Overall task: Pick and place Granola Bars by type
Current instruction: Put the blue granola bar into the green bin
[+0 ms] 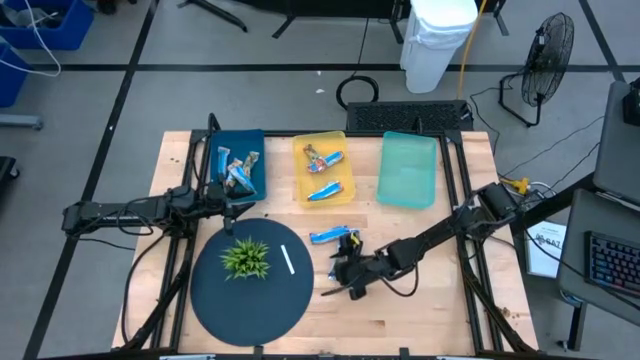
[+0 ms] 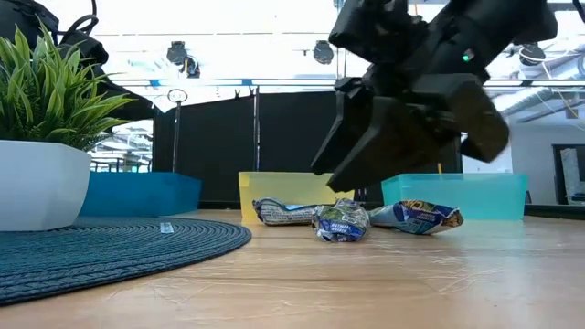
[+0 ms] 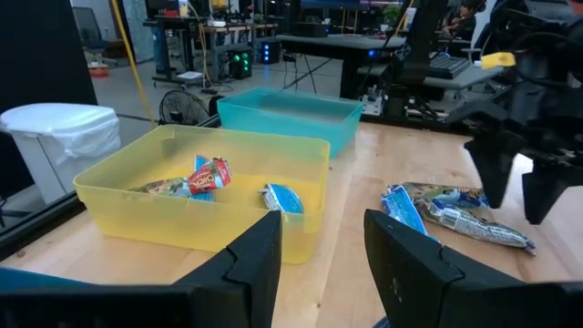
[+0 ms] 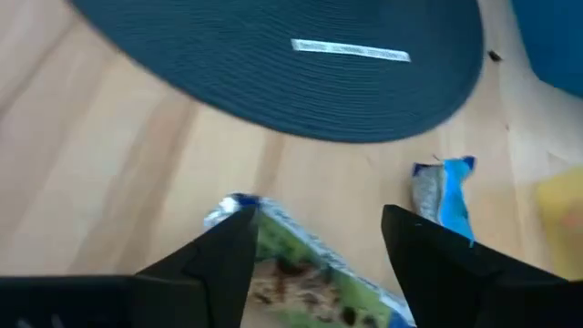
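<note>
- Wooden worktop (image 1: 420,300) carrying a blue bin (image 1: 240,150), a yellow bin (image 1: 325,168), a teal bin (image 1: 408,170) and a round dark mat (image 1: 250,290) with a plant (image 1: 245,258) and a white stick (image 1: 287,260).
- Right gripper (image 1: 345,268) hovering low beside the mat, fingers apart, straddling a bar (image 4: 310,264) lying on the wood.
- Another bar (image 1: 325,236) lying just beside it.
- More bars sitting in the blue and yellow bins.
- Left gripper (image 1: 232,205) waiting by the blue bin, fingers apart.

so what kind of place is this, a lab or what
Probably a robotics lab or workshop: a wooden table with sorting trays stands on a taped floor, with a floor fan and a keyboard nearby, and equipment benches fill the room behind.
</note>
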Motion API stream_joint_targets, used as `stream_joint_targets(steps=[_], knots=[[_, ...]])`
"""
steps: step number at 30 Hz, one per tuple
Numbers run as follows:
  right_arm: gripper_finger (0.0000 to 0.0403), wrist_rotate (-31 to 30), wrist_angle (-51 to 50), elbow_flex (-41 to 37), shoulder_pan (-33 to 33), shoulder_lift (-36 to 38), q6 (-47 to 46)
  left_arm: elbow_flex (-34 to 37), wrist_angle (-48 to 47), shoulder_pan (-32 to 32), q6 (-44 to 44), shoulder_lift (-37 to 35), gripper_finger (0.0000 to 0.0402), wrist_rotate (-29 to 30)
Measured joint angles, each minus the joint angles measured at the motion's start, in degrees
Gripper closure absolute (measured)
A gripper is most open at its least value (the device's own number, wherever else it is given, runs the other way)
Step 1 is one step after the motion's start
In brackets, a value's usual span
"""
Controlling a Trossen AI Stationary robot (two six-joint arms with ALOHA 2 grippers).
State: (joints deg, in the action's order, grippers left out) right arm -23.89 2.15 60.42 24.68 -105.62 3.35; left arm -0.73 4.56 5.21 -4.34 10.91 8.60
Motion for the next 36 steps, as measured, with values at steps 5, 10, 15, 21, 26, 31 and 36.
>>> stream_joint_targets(steps=[5,10,15,21,26,31,36], knots=[[0.0179,5.02,-0.01,0.00,-0.69,0.02,-1.55,0.00,0.00,0.00,0.00,-0.01,0.0240,0.00],[0.0190,4.31,0.87,0.09,-0.63,-2.84,-2.84,0.00,-0.03,0.00,0.00,-0.01,0.0240,0.00],[0.0192,1.37,5.18,0.15,-0.59,-5.87,-2.62,0.00,-0.02,0.00,0.00,0.01,0.0240,0.01],[0.0195,1.50,6.40,0.09,-0.61,-5.70,-2.64,0.02,0.01,0.00,0.00,-0.01,0.0240,0.02],[0.0234,3.94,5.93,0.09,-0.65,-5.67,-3.81,0.02,0.00,0.00,0.00,0.01,0.0240,0.01],[0.0309,10.99,5.95,0.09,-1.86,-5.59,-9.37,0.02,0.02,0.00,0.00,0.00,0.0240,0.01],[0.0390,14.88,5.58,0.09,-2.23,-5.53,-10.22,0.02,0.00,0.00,0.00,-0.01,0.0240,0.02]])
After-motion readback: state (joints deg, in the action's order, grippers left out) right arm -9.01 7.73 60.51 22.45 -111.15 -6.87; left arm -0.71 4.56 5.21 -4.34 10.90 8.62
